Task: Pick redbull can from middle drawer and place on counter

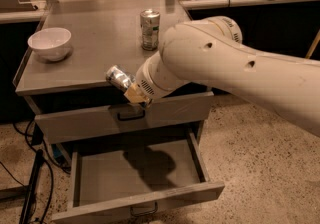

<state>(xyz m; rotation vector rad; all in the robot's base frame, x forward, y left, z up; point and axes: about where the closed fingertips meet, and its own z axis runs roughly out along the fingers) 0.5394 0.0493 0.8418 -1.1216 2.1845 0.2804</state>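
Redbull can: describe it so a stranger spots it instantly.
Start at the counter and go to its front edge, above the open middle drawer. There the gripper holds the redbull can: slim, tilted, in mid-air, unlike the wider can standing upright.

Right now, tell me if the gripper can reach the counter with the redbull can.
Probably yes: the gripper holds the redbull can at the counter edge, with bare surface just beyond.
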